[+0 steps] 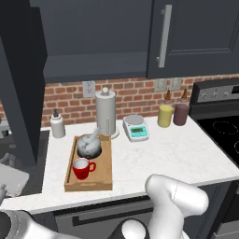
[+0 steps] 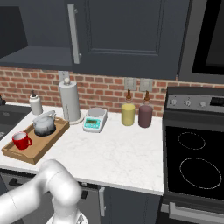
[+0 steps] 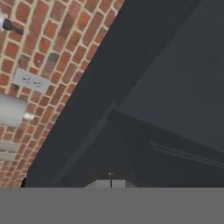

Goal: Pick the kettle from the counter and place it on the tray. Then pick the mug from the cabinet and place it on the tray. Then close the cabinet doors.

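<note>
The wooden tray [image 1: 107, 163] [image 2: 49, 143] lies on the white counter [image 1: 163, 154] [image 2: 118, 153], left of centre. On it stand the grey kettle [image 1: 88, 145] [image 2: 44, 124] at the far end and the red mug [image 1: 82, 168] [image 2: 20, 140] at the near end. Above, the cabinet [image 1: 93, 65] [image 2: 35, 54] shows a bare shelf. Its left door [image 1: 21, 93] is swung out towards me, and the right door [image 1: 196, 37] [image 2: 127, 35] is closed. In the hand view my gripper [image 3: 110, 178] is shut on nothing, close to a dark cabinet panel [image 3: 175, 87].
A tall grey paper-towel cylinder [image 1: 106, 114] [image 2: 70, 103] stands behind the tray. Along the brick wall are a white soap bottle [image 1: 57, 123], a kitchen scale [image 1: 136, 127] [image 2: 95, 119], and yellow [image 1: 165, 115] and maroon [image 1: 181, 114] canisters. A black stove [image 2: 197, 162] sits on the right.
</note>
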{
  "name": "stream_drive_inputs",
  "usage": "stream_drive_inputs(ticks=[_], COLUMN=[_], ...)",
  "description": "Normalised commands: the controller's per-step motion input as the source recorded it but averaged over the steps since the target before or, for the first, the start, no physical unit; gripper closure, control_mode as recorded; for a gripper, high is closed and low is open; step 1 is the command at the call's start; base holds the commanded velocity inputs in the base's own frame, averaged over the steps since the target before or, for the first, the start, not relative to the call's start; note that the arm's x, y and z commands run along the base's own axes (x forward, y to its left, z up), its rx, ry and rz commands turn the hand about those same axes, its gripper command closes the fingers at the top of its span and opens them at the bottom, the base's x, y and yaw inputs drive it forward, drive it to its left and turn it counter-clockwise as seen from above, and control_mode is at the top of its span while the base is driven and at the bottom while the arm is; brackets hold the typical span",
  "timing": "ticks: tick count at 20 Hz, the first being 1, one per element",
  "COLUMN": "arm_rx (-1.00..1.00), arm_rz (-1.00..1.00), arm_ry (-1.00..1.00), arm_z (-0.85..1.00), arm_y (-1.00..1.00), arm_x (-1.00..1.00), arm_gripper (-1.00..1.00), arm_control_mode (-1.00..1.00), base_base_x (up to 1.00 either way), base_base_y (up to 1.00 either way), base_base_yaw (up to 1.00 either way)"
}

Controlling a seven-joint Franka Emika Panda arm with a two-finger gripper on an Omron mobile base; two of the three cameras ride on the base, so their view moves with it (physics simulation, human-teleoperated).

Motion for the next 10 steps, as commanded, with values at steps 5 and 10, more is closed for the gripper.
stream_drive_inputs(ticks=[5,10], arm_rx=[-0.12,-0.07], arm_rz=[-0.07,0.00], arm_ry=[-0.21,-0.18], arm_z=[0.00,0.19], arm_y=[0.15,0.08], arm_x=[0.38,0.40], arm_gripper=[1.00,1.00], arm_control_mode=[-1.00,-1.00], base_base_x=[0.00,0.00], base_base_y=[0.00,0.00], base_base_yaw=[0.00,0.00])
